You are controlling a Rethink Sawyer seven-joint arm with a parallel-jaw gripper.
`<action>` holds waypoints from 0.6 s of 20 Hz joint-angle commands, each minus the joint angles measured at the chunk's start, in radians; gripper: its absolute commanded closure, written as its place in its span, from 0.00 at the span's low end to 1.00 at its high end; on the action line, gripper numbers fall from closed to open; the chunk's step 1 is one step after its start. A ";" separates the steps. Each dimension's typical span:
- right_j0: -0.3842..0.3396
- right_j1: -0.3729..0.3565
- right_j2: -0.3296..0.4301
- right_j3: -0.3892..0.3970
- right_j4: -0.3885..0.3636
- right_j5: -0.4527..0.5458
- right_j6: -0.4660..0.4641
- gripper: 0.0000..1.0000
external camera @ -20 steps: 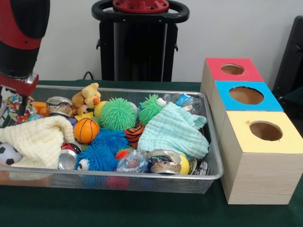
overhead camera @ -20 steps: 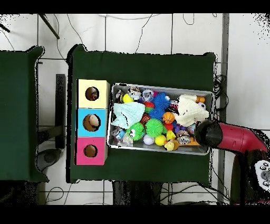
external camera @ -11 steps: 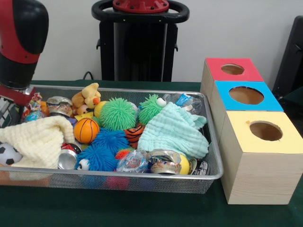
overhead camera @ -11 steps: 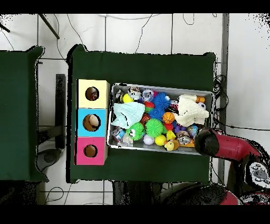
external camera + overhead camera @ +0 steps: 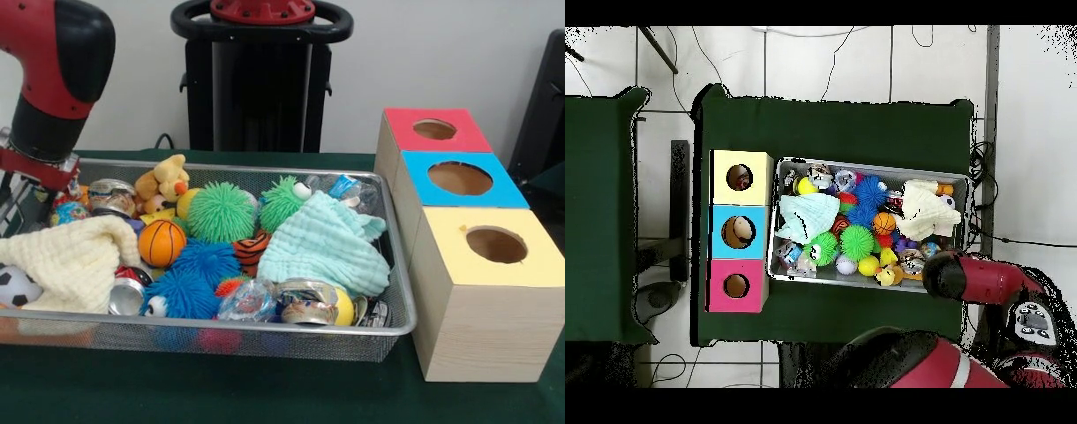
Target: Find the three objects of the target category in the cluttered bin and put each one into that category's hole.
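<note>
A silver wire-mesh bin (image 5: 265, 340) stands on the dark green tabletop (image 5: 221, 389), full of small toys and cloths. To one side of it, three wooden boxes stand touching in a row, each with one round hole in its lid: a yellow-topped box (image 5: 494, 243), a blue-topped box (image 5: 459, 179) and a red-topped box (image 5: 433, 130).

In the bin I count two cloths, a cream waffle-weave cloth (image 5: 66, 261) and a pale mint muslin cloth (image 5: 322, 247). There are at least five spiky rubber balls: two green spiky balls (image 5: 221, 212), (image 5: 281, 203) and two blue spiky balls (image 5: 205, 259), (image 5: 181, 293) and one small red-orange one. One orange toy basketball (image 5: 161, 244) lies between the cream cloth and the blue balls, one black-and-white toy football (image 5: 16, 287) peeps out under the cream cloth, and one yellow plush duck (image 5: 163, 181) sits near the far rim. Several crinkly clear wrappers and small tins lie along the near rim; their number cannot be told.

The red and black arm (image 5: 57, 62) hangs over the bin's end by the cream cloth. Its gripper (image 5: 35, 177) is mostly hidden at the picture's edge, so I cannot tell whether it is wide, narrow or holding anything. Which toys belong to the target category cannot be told
</note>
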 commanded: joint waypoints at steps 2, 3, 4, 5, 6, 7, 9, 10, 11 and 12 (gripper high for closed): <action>0.001 -0.104 0.043 0.147 0.082 0.051 0.175 0.00; -0.004 -0.128 0.050 0.152 0.089 0.077 0.157 0.00; -0.008 -0.154 0.057 0.157 0.097 0.108 0.138 0.00; -0.009 -0.177 0.062 0.159 0.106 0.139 0.120 0.00; -0.009 -0.199 0.065 0.158 0.115 0.171 0.102 0.00; -0.009 -0.213 0.067 0.156 0.122 0.195 0.089 0.00; -0.011 -0.237 0.073 0.152 0.133 0.232 0.066 0.00; -0.011 -0.241 0.074 0.147 0.135 0.243 0.061 0.00; -0.012 -0.243 0.075 0.146 0.136 0.247 0.060 0.00; -0.013 -0.245 0.078 0.146 0.137 0.247 0.060 0.00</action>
